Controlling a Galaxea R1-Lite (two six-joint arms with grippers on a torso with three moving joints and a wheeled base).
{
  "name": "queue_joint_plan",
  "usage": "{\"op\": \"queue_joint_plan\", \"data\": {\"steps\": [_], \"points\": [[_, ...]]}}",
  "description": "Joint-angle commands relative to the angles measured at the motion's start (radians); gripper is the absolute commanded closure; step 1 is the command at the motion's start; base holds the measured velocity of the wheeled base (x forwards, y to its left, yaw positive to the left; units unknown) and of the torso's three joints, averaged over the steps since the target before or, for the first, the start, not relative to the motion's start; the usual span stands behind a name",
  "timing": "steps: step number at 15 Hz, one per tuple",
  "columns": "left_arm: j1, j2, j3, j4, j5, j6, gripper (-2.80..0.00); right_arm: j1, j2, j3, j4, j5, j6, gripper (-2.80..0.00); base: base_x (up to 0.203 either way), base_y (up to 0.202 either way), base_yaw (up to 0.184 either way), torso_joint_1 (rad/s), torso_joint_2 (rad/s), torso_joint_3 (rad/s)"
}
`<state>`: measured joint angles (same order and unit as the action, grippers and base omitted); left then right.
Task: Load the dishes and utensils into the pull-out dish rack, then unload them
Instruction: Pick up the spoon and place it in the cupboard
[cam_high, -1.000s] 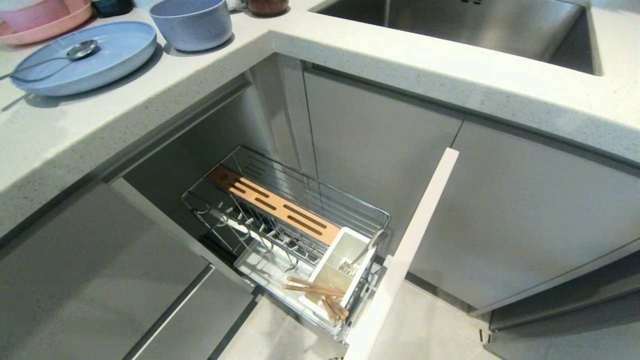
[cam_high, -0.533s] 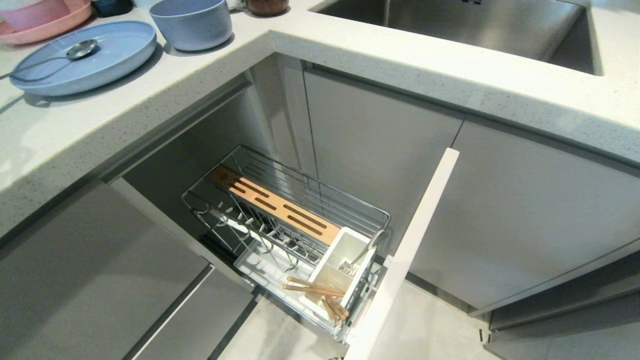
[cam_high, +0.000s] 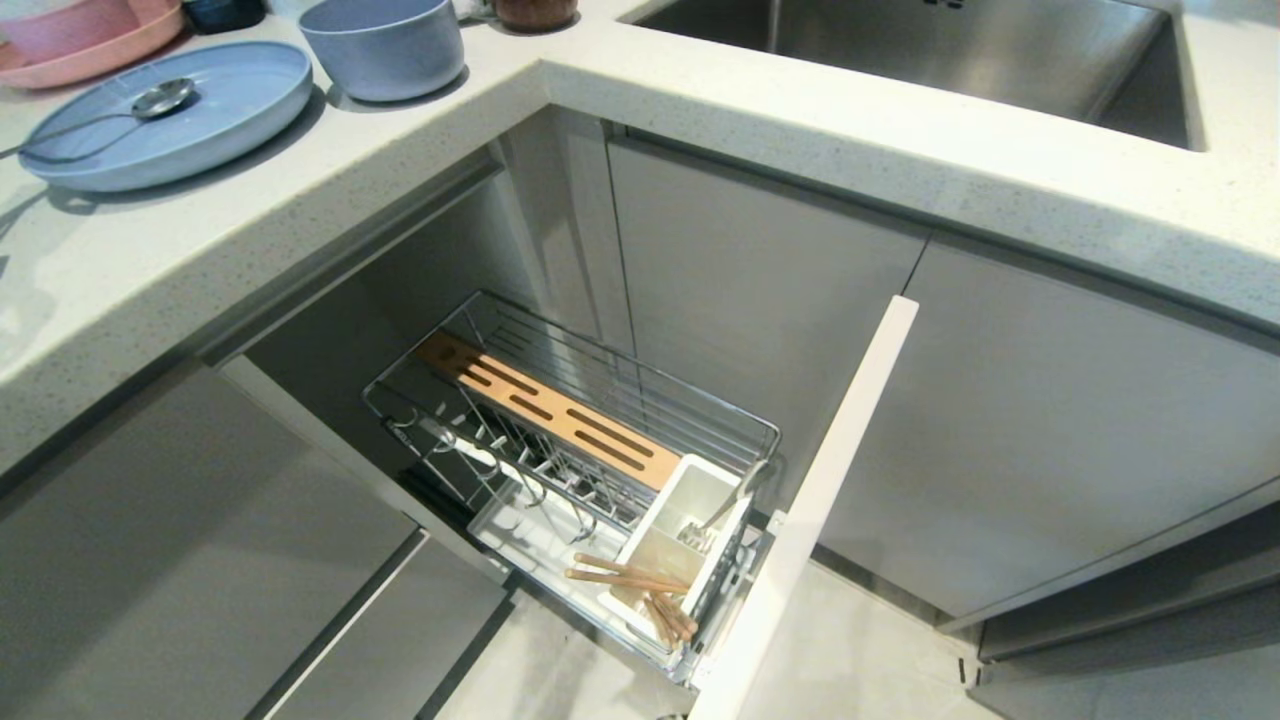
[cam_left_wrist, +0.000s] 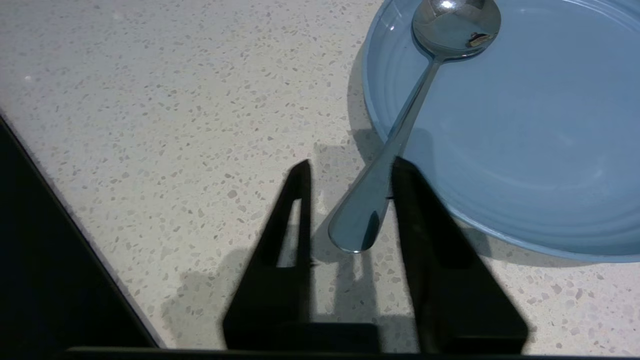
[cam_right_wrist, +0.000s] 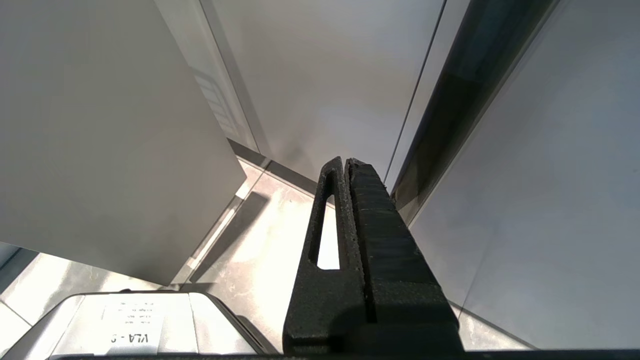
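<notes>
Spoon (cam_left_wrist: 400, 135) pickup is being prepared: the left gripper (cam_left_wrist: 350, 200) is seen parted, fingers straddling the handle end that overhangs the plate (cam_left_wrist: 525, 150) on the countertop (cam_left_wrist: 150, 100). No grip is made yet. The right gripper (cam_right_wrist: 345, 175) is clenched, parked by the cabinets.

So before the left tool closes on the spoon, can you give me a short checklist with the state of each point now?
1. Left tool open: ok, its fingers stand apart.
2. Spoon handle between the fingers: ok, the handle end lies in the gap.
3. Spoon bowl rests in the blue plate, handle over the rim: ok.
4. Fingers touching the handle: cannot tell.
5. Pull-out dish rack drawn out: ok.
6. White cutlery caddy has room: ok, though chopsticks lie across one end.
</notes>
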<state>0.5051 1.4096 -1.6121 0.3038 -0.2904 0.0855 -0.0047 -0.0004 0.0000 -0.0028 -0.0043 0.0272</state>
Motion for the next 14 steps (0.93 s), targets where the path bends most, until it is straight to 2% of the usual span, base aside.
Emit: {"op": "queue_joint_plan", "data": {"steps": [1, 7, 14], "points": [[-0.004, 0.009, -0.002, 0.000, -0.008, -0.001, -2.80, 0.000, -0.004, 0.002, 0.000, 0.000, 0.000, 0.00, 0.000, 0.000, 0.000, 0.000, 0.00, 0.000], [-0.019, 0.028, 0.000, -0.006, -0.096, -0.009, -2.80, 0.000, -0.004, 0.002, 0.000, 0.000, 0.000, 0.00, 0.000, 0.000, 0.000, 0.000, 0.00, 0.000], [-0.060, 0.026, 0.011, -0.005, -0.105, -0.010, -2.80, 0.000, -0.004, 0.002, 0.000, 0.000, 0.000, 0.00, 0.000, 0.000, 0.000, 0.000, 0.00, 0.000]]}}
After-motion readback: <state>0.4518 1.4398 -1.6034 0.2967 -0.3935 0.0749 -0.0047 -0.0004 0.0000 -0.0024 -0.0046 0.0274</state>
